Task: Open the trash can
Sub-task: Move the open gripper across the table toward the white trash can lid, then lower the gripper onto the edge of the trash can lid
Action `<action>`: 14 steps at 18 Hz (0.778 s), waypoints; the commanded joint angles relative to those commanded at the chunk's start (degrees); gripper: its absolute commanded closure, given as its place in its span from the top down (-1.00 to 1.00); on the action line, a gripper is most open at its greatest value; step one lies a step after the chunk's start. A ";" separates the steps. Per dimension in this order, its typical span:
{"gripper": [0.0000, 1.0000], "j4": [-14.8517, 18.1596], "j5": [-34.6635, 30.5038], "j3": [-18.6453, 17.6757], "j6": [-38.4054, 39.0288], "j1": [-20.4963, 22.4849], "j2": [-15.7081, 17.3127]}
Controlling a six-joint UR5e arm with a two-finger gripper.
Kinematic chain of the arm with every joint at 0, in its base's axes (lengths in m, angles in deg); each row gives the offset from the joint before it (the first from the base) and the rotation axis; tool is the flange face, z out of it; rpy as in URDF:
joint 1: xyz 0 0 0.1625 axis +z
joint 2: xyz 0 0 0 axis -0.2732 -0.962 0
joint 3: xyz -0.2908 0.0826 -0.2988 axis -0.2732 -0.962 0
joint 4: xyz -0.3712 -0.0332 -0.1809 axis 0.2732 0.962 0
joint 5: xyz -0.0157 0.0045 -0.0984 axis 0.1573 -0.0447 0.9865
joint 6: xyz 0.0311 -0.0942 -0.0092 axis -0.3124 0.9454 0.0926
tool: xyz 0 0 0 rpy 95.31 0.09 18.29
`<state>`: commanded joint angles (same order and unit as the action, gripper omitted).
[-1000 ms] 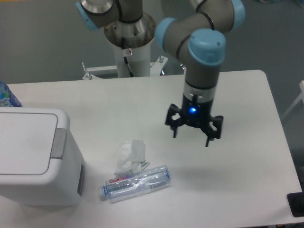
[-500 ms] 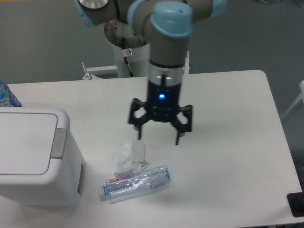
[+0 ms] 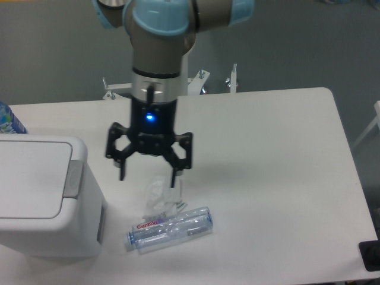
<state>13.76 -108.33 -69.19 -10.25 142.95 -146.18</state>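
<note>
The trash can (image 3: 41, 196) is a boxy white bin at the left edge of the table, its flat lid down and a grey tab (image 3: 73, 178) on its right rim. My gripper (image 3: 148, 178) hangs open and empty above the table, just right of the can and above a crumpled white tissue (image 3: 163, 193). Its fingers (image 3: 122, 172) point down, apart from the can.
A clear crushed plastic bottle (image 3: 169, 228) lies in front of the tissue, right of the can. A blue bottle top (image 3: 9, 122) shows behind the can at the far left. The arm's base stands at the table's back edge.
My gripper has moved left across the table, from the right middle to just beside the trash can. It stays open. The can, tissue and bottle have not moved.
</note>
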 joint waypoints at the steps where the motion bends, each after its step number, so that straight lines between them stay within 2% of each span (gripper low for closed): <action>1: 1.00 -0.52 0.00 0.00 0.44 -0.53 -0.09; 14: 1.00 -1.32 -0.09 0.00 2.47 -3.43 -1.76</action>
<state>12.44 -108.42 -69.19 -7.79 139.52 -147.94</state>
